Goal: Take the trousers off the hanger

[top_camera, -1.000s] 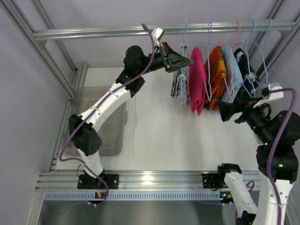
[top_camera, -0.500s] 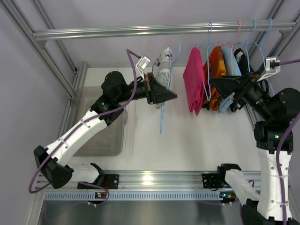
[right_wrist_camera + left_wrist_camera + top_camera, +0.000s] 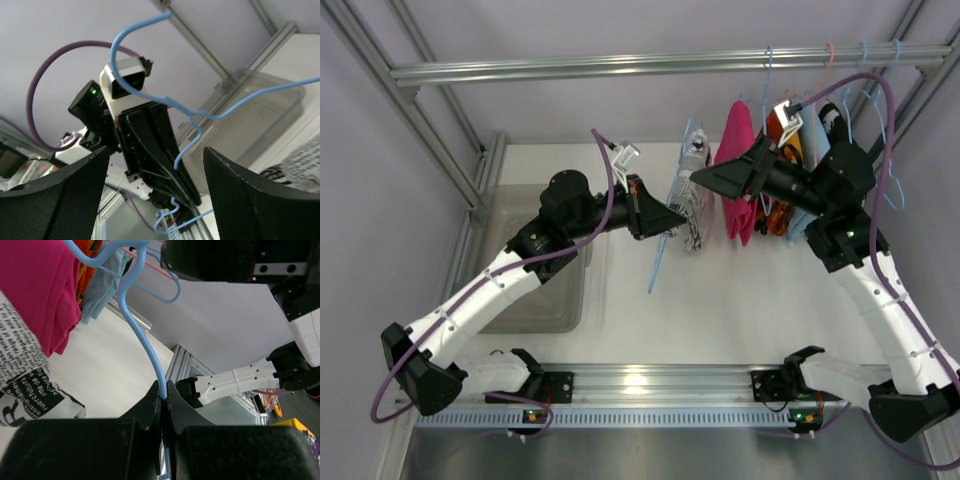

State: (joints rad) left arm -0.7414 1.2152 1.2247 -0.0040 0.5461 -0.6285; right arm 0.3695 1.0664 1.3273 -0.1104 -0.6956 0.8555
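The trousers [image 3: 692, 212], white with black newsprint, hang on the light-blue hanger [image 3: 658, 262], which is off the rail and tilted over the table. My left gripper [image 3: 678, 216] is shut on the hanger's wire; in the left wrist view the blue wire [image 3: 145, 340] runs up from between my closed jaws [image 3: 163, 388], with the trousers [image 3: 25, 385] at lower left. My right gripper [image 3: 700, 178] is open and empty, just right of the trousers' top. In the right wrist view its fingers [image 3: 55, 200] spread wide around the hanger's hook [image 3: 192, 117], without touching it; the gripper's midpoint [image 3: 156, 150] faces the left gripper.
A metal rail [image 3: 570, 68] crosses the back. On it hang a pink garment [image 3: 738, 150], an orange patterned one [image 3: 782, 125], a pale blue one and several wire hangers. A clear plastic bin [image 3: 520, 300] sits at the table's left, under my left arm.
My left gripper lifted the hanger with the trousers off the rail and brought it down over the table. My right arm swung left, up to the trousers' top.
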